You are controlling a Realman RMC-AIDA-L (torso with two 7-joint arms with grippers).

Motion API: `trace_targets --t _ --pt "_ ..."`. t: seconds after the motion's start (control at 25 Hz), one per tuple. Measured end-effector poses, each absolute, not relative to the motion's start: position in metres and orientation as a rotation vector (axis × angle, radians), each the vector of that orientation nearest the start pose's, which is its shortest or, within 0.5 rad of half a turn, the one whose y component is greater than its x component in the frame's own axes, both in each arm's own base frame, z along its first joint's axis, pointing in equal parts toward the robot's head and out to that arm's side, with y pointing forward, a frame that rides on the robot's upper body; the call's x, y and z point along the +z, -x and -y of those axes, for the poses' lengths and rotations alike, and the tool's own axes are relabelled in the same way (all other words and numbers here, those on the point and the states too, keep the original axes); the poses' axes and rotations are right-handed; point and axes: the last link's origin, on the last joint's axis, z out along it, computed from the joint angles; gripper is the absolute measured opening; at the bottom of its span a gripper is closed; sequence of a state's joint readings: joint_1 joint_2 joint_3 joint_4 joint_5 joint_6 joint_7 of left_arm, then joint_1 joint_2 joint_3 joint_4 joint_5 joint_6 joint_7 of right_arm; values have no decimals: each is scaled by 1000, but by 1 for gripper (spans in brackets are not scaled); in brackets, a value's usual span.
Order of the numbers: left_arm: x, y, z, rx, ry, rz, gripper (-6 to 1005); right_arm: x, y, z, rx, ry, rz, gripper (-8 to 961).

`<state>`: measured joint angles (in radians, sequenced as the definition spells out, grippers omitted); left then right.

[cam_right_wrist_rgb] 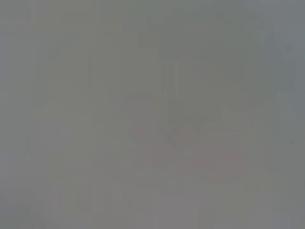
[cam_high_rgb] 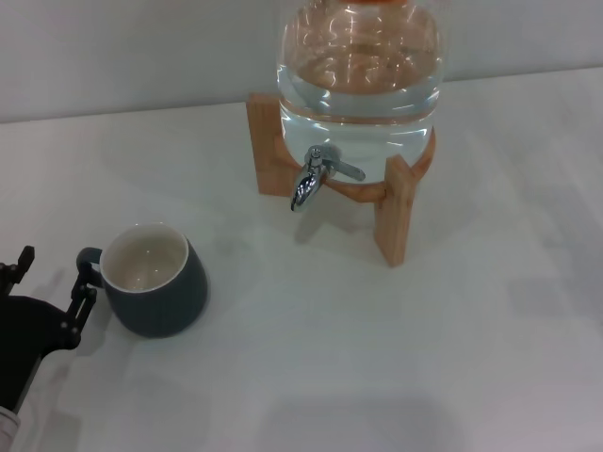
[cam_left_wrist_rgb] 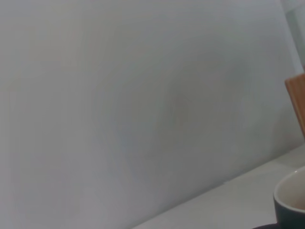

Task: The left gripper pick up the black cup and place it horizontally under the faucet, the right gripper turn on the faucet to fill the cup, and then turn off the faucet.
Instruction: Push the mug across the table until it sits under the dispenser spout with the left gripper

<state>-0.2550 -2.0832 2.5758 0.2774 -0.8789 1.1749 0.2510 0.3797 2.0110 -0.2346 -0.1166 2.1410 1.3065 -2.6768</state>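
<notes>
Step 1, pickup: left gripper [cam_high_rgb: 52, 273] near counter's left edge, jaws open, empty, at black cup [cam_high_rgb: 155, 280] handle. Next: close on handle, lift, carry under faucet [cam_high_rgb: 316, 175]. Right gripper out of view.

The flat white table [cam_high_rgb: 396, 358] carries 2 things: a rounded dark charcoal-grey ceramic mug [cam_high_rgb: 155, 280] standing upright near its left side, and, well apart toward the back, a light wooden stand [cam_high_rgb: 396, 212] resting on its legs.

gap faucet [cam_high_rgb: 311, 179]–black cup [cam_high_rgb: 155, 278]: open | obstacle: none
</notes>
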Motion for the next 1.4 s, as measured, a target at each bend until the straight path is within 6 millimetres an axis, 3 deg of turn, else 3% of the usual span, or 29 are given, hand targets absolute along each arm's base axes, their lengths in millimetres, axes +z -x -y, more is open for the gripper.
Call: trace_targets --t 1.4 --pt "-65 336 -266 -412 1836 297 633 97 -392 -305 775 1261 -565 854"
